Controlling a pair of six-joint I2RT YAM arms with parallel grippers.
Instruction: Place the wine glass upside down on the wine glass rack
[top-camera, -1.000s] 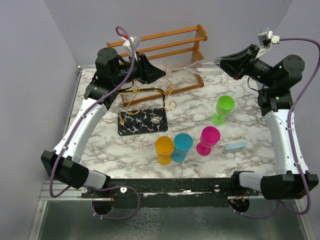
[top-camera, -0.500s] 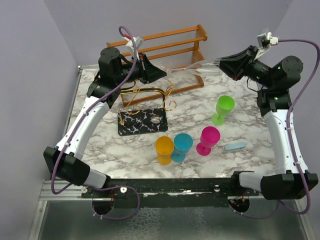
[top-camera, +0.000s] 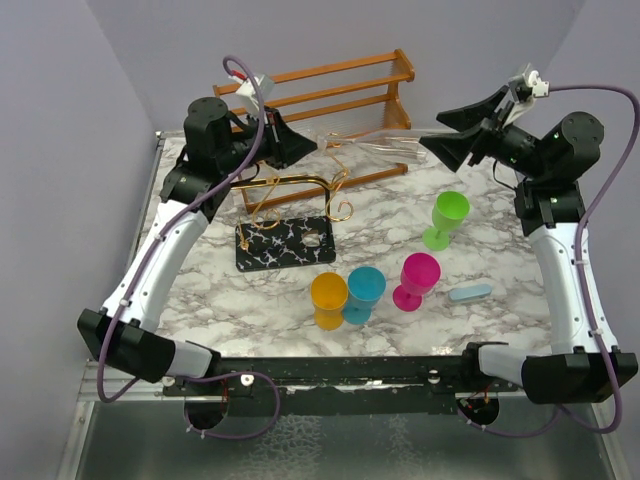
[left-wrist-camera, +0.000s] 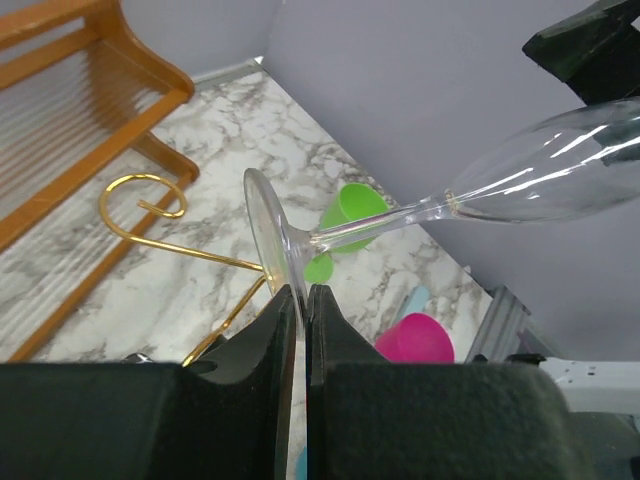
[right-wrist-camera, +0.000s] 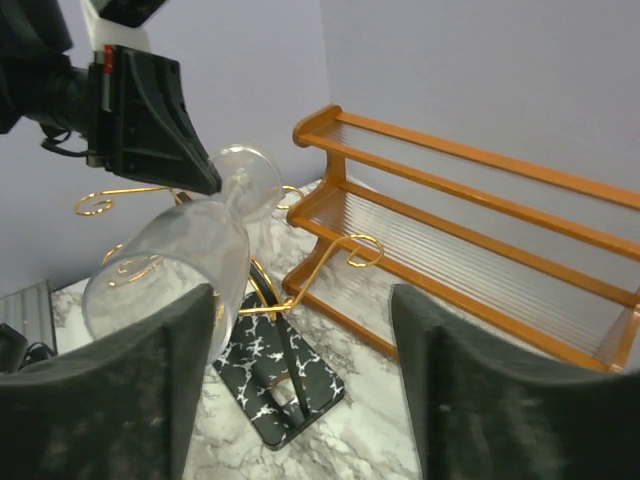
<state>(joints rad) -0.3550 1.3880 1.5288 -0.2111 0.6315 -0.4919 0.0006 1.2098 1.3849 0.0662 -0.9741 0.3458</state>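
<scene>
2 grippers: right gripper (top-camera: 432, 130) just spread off the bowl; left gripper (left-wrist-camera: 297, 300) pinches the foot.
wine glass (top-camera: 375, 145): horizontal, aloft near wine glass rack (top-camera: 300, 182) (unhung).
handover: left alone must hang it.

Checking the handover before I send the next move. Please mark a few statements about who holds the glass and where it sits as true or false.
1. The left gripper is clamped on the foot of the wine glass. True.
2. The right gripper is shut on the glass's bowl. False: its fingers are spread wide apart, with the bowl beside one of them.
3. The glass hangs upside down on the wine glass rack. False: it lies roughly sideways in the air, held by the left gripper alone.
4. The green cup stands upright on the table. True.
5. The orange cup and the blue cup stand side by side. True.
</scene>
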